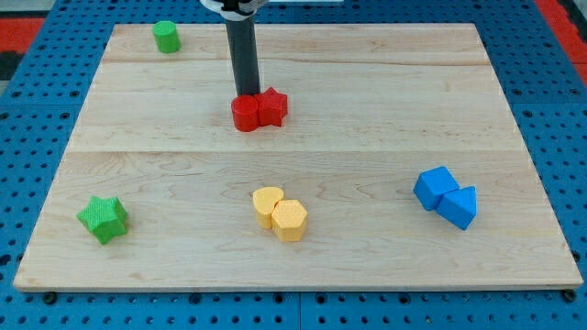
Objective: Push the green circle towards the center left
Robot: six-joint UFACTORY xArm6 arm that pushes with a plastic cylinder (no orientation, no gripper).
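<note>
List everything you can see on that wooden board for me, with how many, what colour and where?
green circle: one, green, top left corner of the view
green star: one, green, bottom left
red circle: one, red, upper middle, touching the red star
red star: one, red, just right of the red circle
yellow blocks: two, yellow, bottom middle, touching
blue blocks: two, blue, lower right, touching
wooden board: one, pale wood, on a blue pegboard
my tip: one dark rod, its end at the red circle's back edge, far from the green circle
</note>
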